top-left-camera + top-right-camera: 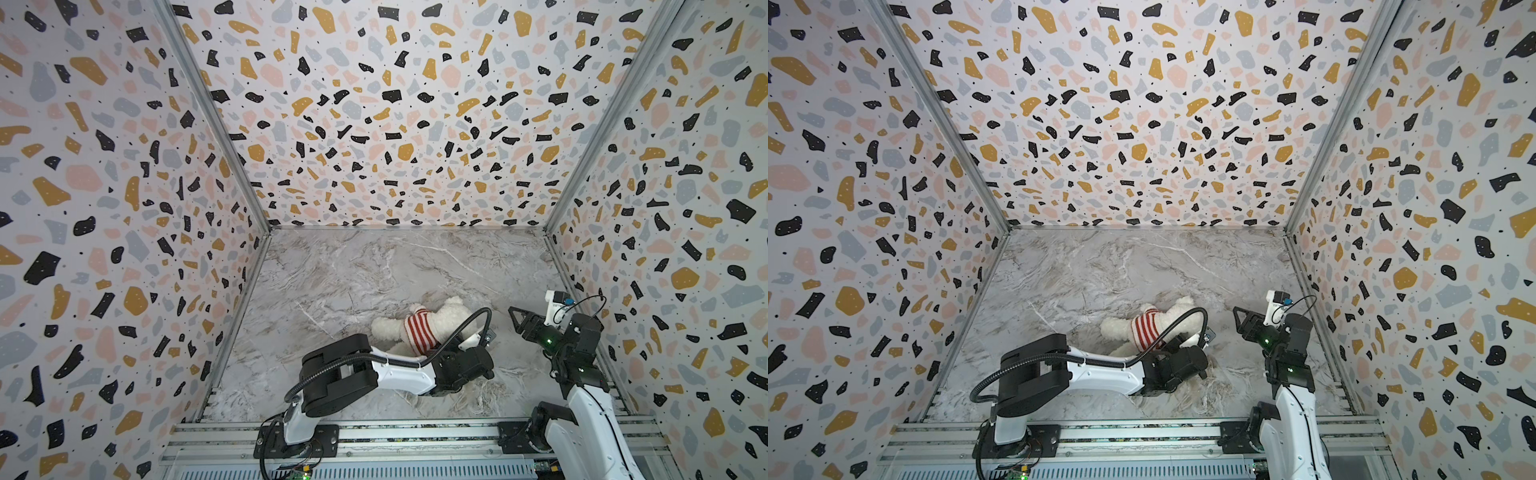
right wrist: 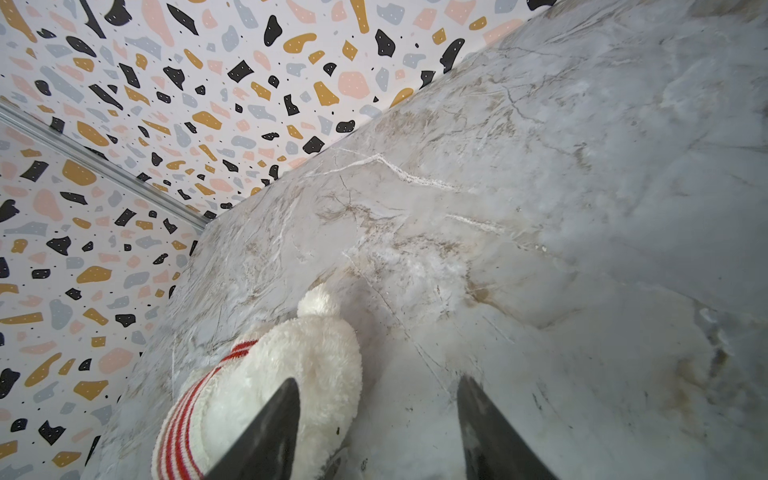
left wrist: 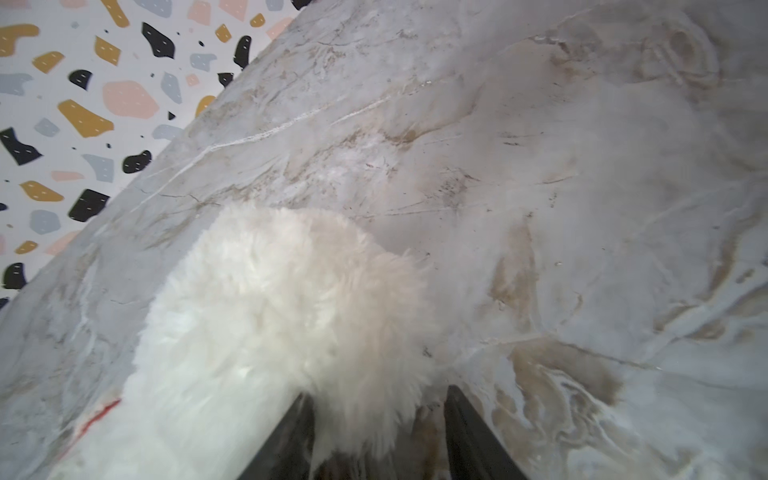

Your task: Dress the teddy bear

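In both top views the left arm (image 1: 399, 370) hides the near side of the fluffy white plush teddy bear (image 1: 451, 318), which lies on the grey marble-patterned counter (image 1: 374, 266) in a red-and-white striped knit top (image 1: 417, 330). The left fingers (image 3: 286, 436) bracket blurred fur, and whether they grip it cannot be told; the right fingers (image 2: 266, 428) stand wide, holding nothing. Terrazzo-print walls (image 1: 395, 104) enclose the counter.

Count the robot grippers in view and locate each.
2. The left gripper is low at the teddy bear, white fur between its open jaws. The right gripper hovers open, to the bear's right in a top view. None seems hidden.
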Action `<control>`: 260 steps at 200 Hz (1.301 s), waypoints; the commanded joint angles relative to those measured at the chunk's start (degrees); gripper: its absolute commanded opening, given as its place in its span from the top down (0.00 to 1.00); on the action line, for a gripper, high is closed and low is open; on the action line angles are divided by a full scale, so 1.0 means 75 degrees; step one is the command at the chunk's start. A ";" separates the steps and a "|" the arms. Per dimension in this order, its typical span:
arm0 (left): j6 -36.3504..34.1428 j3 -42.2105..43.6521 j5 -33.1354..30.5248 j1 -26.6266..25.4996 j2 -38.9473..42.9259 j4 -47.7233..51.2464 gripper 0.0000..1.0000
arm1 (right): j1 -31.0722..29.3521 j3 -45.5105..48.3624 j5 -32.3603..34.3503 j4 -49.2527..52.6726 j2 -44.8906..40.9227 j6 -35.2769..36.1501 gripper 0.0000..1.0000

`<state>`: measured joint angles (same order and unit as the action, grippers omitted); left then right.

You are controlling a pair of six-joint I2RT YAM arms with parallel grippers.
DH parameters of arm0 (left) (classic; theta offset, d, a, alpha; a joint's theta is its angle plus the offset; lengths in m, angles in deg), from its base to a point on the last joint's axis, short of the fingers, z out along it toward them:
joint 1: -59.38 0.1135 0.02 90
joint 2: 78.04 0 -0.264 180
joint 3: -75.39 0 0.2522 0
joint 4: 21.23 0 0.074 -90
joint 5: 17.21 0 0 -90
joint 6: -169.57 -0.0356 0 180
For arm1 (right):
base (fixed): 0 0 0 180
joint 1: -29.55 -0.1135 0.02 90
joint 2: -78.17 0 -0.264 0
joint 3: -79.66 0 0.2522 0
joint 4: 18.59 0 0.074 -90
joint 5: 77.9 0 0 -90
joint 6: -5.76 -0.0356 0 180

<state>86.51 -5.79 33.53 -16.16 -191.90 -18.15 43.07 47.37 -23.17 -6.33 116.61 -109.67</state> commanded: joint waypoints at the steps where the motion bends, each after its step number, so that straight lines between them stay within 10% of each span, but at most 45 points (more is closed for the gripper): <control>1: 0.0105 -0.0155 -0.0659 -0.0028 -0.0074 -0.0423 0.56 | 0.0049 0.0011 -0.0124 0.0013 -0.0109 0.0088 0.40; 89: 0.0088 0.0099 -0.0390 -0.0028 0.0413 -0.0686 1.00 | 0.0084 0.0181 -0.0161 -0.0053 -0.0185 0.0160 0.41; 260: 0.1517 0.0328 0.3371 -0.0008 0.4211 0.1037 1.00 | 0.0084 0.0311 -0.0114 -0.0106 -0.0443 0.0046 0.41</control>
<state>94.49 -1.83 52.78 -16.16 -163.97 -10.30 43.49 49.89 -23.69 -6.50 114.07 -109.26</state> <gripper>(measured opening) 0.051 0.587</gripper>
